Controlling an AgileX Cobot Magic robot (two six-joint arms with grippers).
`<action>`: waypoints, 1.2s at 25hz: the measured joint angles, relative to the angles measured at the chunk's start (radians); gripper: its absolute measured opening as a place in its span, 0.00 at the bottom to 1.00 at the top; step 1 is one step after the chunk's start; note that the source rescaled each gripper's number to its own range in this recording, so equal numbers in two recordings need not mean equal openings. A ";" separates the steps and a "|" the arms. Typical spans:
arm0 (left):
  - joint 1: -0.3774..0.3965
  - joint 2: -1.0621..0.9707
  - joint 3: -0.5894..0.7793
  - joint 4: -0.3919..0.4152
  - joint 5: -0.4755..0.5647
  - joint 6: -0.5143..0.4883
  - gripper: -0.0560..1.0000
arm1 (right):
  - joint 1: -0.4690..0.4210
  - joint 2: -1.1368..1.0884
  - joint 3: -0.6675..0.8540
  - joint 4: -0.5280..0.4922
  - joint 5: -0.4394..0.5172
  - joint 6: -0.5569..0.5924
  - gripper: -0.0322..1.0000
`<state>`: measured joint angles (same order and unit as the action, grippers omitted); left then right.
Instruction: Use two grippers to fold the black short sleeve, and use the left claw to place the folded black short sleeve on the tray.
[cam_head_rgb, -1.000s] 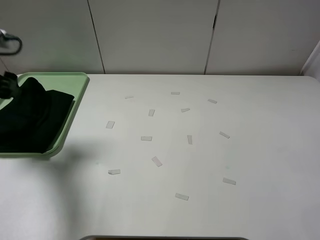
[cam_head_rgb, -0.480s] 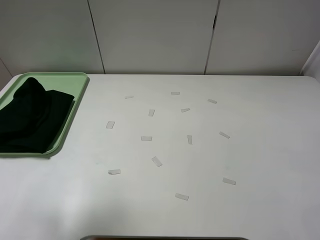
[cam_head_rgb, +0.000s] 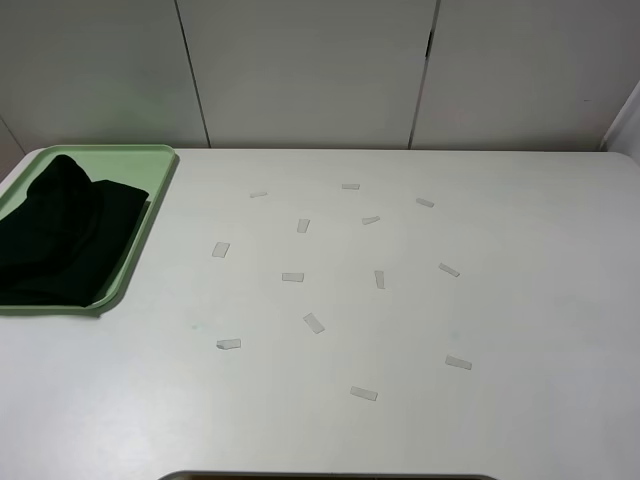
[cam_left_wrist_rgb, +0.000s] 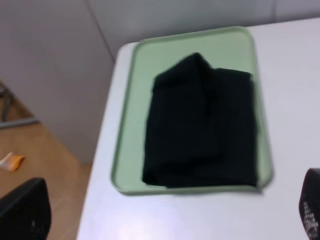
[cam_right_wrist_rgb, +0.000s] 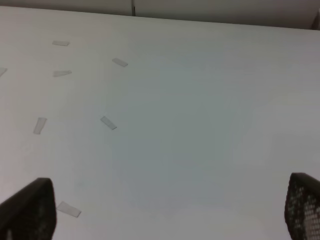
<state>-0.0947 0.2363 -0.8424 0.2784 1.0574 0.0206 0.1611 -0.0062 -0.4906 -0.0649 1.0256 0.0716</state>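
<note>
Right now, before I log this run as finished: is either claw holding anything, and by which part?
Nothing is held. Both claws stand open and empty; the folded black short sleeve lies free on the pale green tray.

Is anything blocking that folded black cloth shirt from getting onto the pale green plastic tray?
No. The folded black cloth shirt already lies on the pale green plastic tray, with nothing visible on top of it.

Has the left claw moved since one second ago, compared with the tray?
Yes. It hung over the far left edge of the tray before; now it has left the high view, leaving the black short sleeve on it.
</note>
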 joint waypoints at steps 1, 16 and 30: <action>-0.014 -0.040 0.000 -0.001 0.016 0.000 1.00 | 0.000 0.000 0.000 0.000 0.000 0.000 1.00; -0.044 -0.245 0.015 -0.155 0.106 0.004 1.00 | 0.000 0.000 0.000 0.000 0.000 0.000 1.00; -0.054 -0.245 0.303 -0.257 0.073 0.004 1.00 | 0.000 0.000 0.000 0.000 0.000 0.000 1.00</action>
<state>-0.1483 -0.0090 -0.5393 0.0216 1.1305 0.0244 0.1611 -0.0062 -0.4906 -0.0649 1.0256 0.0716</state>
